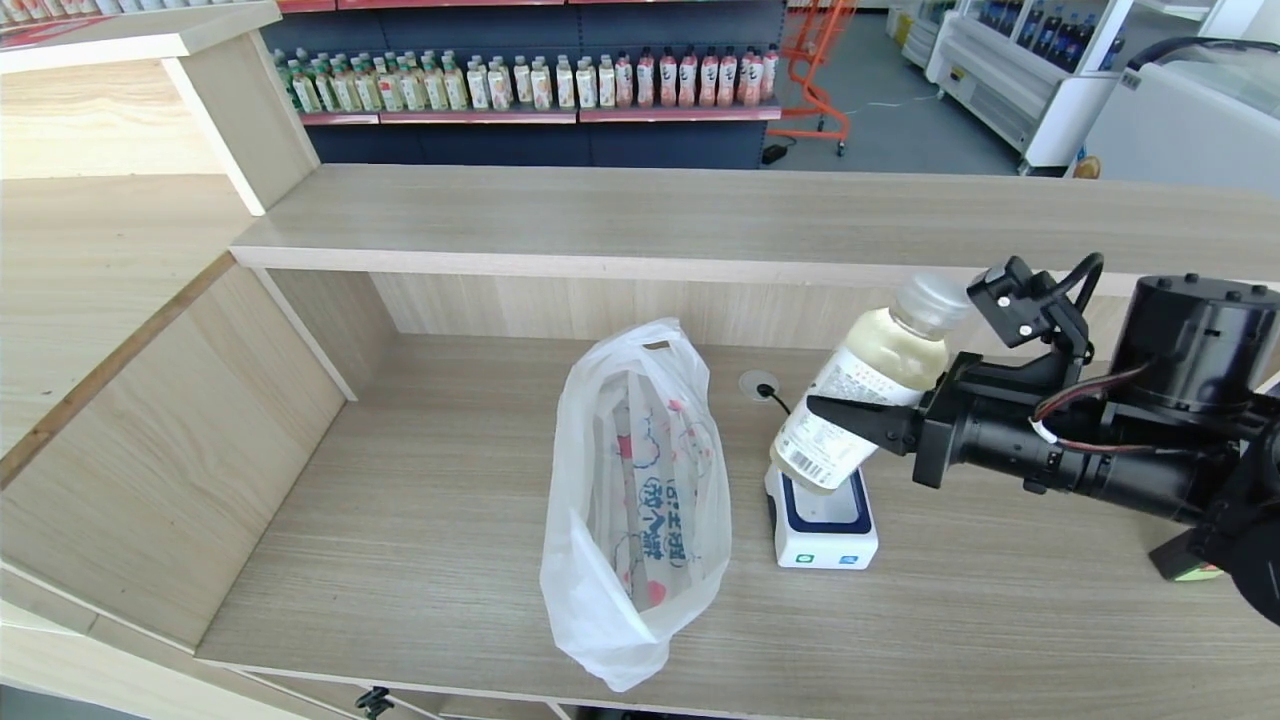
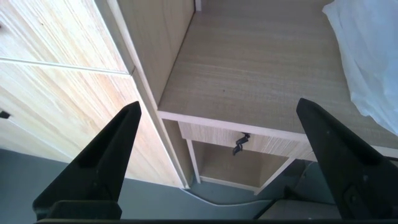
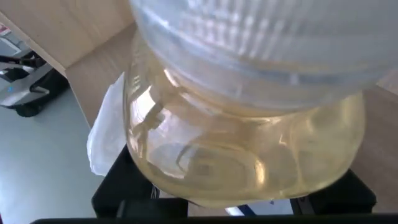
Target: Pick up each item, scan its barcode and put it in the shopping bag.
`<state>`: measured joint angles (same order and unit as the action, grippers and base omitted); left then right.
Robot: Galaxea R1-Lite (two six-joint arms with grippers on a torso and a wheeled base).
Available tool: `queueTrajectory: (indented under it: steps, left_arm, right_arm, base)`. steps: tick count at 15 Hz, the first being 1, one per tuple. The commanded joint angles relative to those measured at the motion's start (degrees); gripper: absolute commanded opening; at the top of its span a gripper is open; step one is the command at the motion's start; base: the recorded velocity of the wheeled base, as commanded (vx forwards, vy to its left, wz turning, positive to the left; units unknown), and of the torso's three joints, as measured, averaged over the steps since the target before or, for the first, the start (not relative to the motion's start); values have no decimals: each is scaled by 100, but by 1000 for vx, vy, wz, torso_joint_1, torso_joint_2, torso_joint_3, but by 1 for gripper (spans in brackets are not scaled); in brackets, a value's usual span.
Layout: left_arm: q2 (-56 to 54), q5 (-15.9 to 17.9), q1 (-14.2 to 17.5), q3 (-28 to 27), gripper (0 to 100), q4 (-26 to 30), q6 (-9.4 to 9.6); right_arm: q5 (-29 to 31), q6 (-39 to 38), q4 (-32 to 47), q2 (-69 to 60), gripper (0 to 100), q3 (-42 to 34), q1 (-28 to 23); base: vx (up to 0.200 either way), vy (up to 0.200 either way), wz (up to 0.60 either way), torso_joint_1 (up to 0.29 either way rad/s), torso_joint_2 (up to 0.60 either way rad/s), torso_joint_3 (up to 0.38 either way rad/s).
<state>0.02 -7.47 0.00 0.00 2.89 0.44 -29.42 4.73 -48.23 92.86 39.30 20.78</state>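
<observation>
My right gripper (image 1: 862,420) is shut on a bottle (image 1: 862,395) of pale yellow drink with a white label and a clear cap. It holds the bottle tilted just above the white and blue barcode scanner (image 1: 822,520), barcode end down. The bottle (image 3: 249,118) is very close in the right wrist view, above the scanner (image 3: 130,199). The white plastic shopping bag (image 1: 635,500) lies open on the counter left of the scanner, with print on it. My left gripper (image 2: 214,155) is open with nothing between its fingers, off the counter's front left corner.
The wooden counter (image 1: 420,540) has a raised back ledge and a side wall on the left. A cable runs from the scanner to a hole (image 1: 758,383) in the counter. A small green object (image 1: 1190,560) sits at the right edge. Store shelves stand behind.
</observation>
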Motion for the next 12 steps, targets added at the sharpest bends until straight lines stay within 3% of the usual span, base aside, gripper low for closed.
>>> queueTrajectory:
  steps: [1, 6, 9, 12]
  left_arm:
    - [-2, 0, 0, 0, 100, 1, 0]
    - [6, 0, 0, 0, 100, 1, 0]
    - [6, 0, 0, 0, 100, 1, 0]
    - [6, 0, 0, 0, 100, 1, 0]
  right_arm:
    - [454, -877, -29, 242, 0, 95, 479]
    - [604, -1545, -882, 1525, 0, 297, 866]
    - [604, -1642, -1180, 1964, 0, 324, 1033]
    - [621, -1554, -1268, 2755, 0, 869, 1147]
  base:
    - [0, 0, 0, 0, 0, 0]
    - [0, 0, 0, 0, 0, 0]
    - [0, 0, 0, 0, 0, 0]
    - [0, 0, 0, 0, 0, 0]
